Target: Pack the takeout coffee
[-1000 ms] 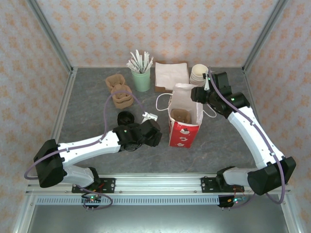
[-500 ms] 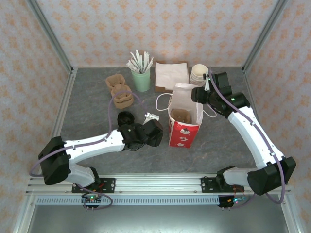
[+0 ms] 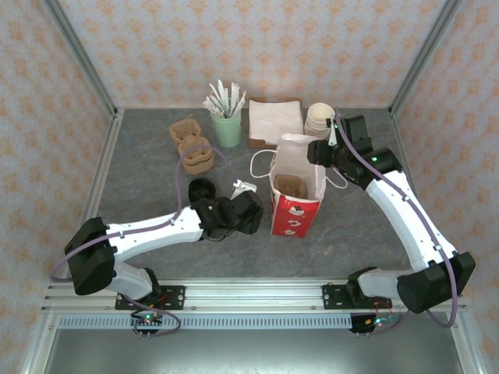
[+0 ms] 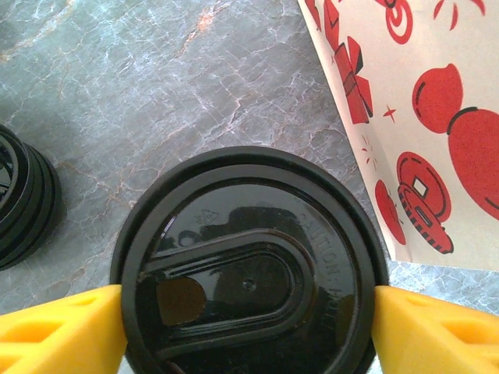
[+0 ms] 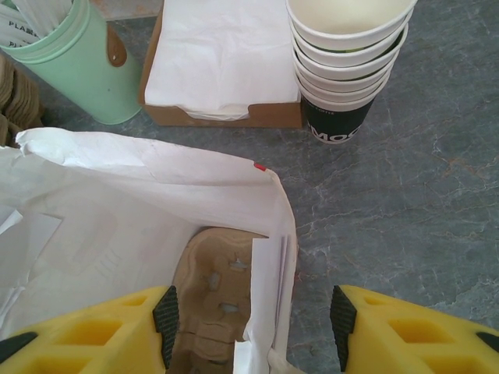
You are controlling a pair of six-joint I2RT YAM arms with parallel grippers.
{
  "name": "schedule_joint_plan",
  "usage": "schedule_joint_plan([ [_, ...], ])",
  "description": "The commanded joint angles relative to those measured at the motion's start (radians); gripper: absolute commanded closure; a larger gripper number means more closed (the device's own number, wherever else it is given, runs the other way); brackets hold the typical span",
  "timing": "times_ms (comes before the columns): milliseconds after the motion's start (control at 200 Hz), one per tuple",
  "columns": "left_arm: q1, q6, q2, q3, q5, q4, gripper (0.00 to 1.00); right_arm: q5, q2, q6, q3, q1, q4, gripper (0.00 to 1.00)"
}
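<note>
Left end effector (image 4: 248,321): its yellow fingers (image 4: 62,331) stand wide, one on each side of the takeout coffee, right at the rim of the black lid. I cannot tell whether they press it yet.
Takeout coffee (image 4: 248,257): between the left fingers, directly under that wrist, upright with its lid on. It looks to be standing on the bench (image 4: 156,70), outside the bag.
Red-and-white bag (image 4: 421,117): just past the left end effector's right-hand finger, close to the cup, standing upright.
Right end effector (image 5: 253,315): partly open and astride the bag's top edge, one finger inside the mouth and one outside. The paper wall runs loose between them, not pinched.
Cardboard carrier (image 5: 214,296): down inside the bag, just beside the right end effector's inner finger.
Loose lids (image 4: 23,202): a black stack off to the left finger's side, apart from the cup.
Done so far: the bag stands open with the carrier in it, and the cup is lidded and bracketed for a grasp.
Left to do, as I judge it: grip the cup, raise it over the bag's rim, lower it into the carrier and let go. The packing itself has not begun.
</note>
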Motion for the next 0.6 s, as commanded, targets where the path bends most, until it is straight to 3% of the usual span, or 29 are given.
schedule_joint_plan([
  [0, -0.001, -0.019, 0.029, 0.011, -0.027, -0.036, 0.26, -0.007, -0.015, -0.002, 0.034, -0.007, -0.031, 0.45],
  [596, 0.017, -0.015, -0.033, 0.018, -0.031, -0.02, 0.31, -0.03, -0.035, 0.068, 0.035, -0.007, -0.048, 0.46],
])
